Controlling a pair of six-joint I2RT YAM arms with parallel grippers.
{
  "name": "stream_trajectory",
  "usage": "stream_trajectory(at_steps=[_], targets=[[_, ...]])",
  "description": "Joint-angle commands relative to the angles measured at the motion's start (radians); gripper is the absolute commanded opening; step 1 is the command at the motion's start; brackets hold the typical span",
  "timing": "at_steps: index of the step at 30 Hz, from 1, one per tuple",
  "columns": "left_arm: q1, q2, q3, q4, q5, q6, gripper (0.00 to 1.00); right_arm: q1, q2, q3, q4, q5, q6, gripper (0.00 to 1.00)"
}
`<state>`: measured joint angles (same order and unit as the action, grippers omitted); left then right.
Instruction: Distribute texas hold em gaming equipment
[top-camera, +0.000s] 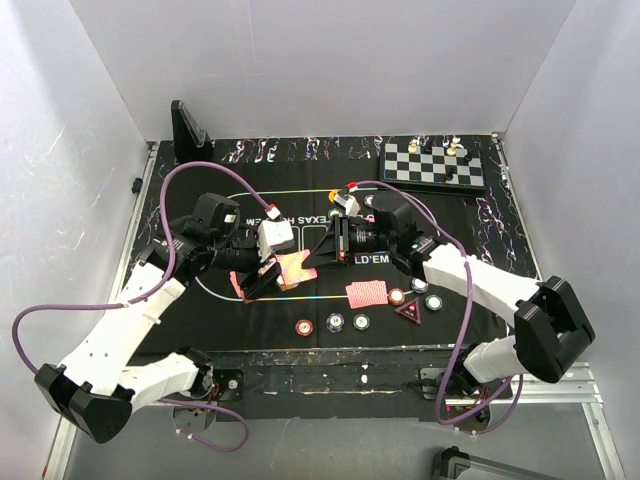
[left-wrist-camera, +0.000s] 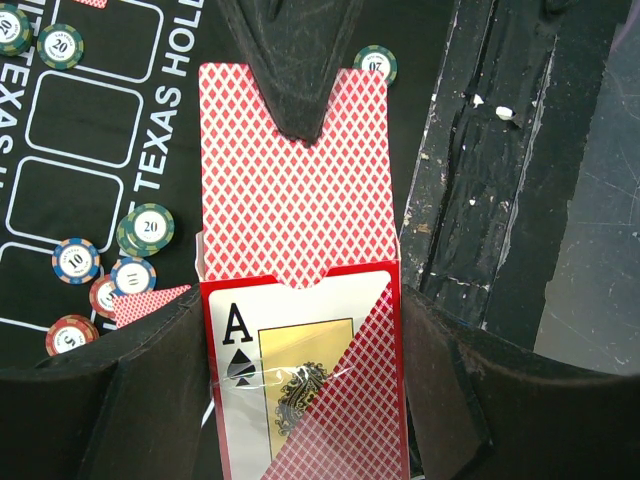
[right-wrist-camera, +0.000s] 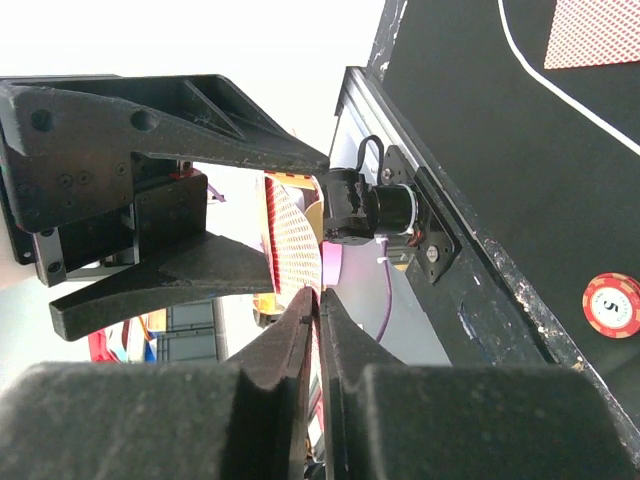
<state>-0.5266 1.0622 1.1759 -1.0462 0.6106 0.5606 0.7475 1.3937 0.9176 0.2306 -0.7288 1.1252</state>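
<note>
**Op:** Left side: what am I holding?

**Obs:** Your left gripper (left-wrist-camera: 300, 385) is clamped on the red cardboard card box with an ace of spades on its face (left-wrist-camera: 245, 400), one finger on each long side. The flap is open. In the top view the box hangs above the mat, left of centre.

**Op:** And the card?

**Obs:** One red-backed playing card (left-wrist-camera: 290, 190) stands partway out of the box mouth, with its near end inside. Your right gripper (right-wrist-camera: 318, 300) has it. The right wrist view shows the jaws pressed together on the card's thin edge. The left wrist view shows the black fingertips (left-wrist-camera: 290, 80) over the card's far end.

**Op:** Where is the rest of the equipment?

**Obs:** All of it lies on the black mat with white Texas Hold'em lettering (top-camera: 250, 315).
- A second red-backed card (top-camera: 366, 293) lies flat, right of centre.
- A red round chip (top-camera: 397, 296) sits just beside that card's right edge.
- The red triangular marker (top-camera: 408, 312) lies just beside that chip.
- A green round chip (top-camera: 433, 302) lies near the marker, on its right.
- A row of three round chips (top-camera: 334, 321) lies near the mat's near edge, below the flat card.

**Op:** Anything else on the table?

**Obs:** The black-and-white chessboard with small pieces (top-camera: 433, 165) sits at the far right corner, well apart from both of your grippers.
</note>
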Motion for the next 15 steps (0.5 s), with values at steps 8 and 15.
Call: stream_trajectory(at_steps=[8, 15], targets=[[0.0, -0.034, 0.011, 0.026, 0.025, 0.01, 0.19, -0.053, -0.107, -0.003, -0.066, -0.008, -0.016, 0.01], [0.0, -0.036, 0.001, 0.022, 0.023, 0.013, 0.19, -0.117, -0.171, 0.035, -0.175, -0.008, -0.068, 0.01]])
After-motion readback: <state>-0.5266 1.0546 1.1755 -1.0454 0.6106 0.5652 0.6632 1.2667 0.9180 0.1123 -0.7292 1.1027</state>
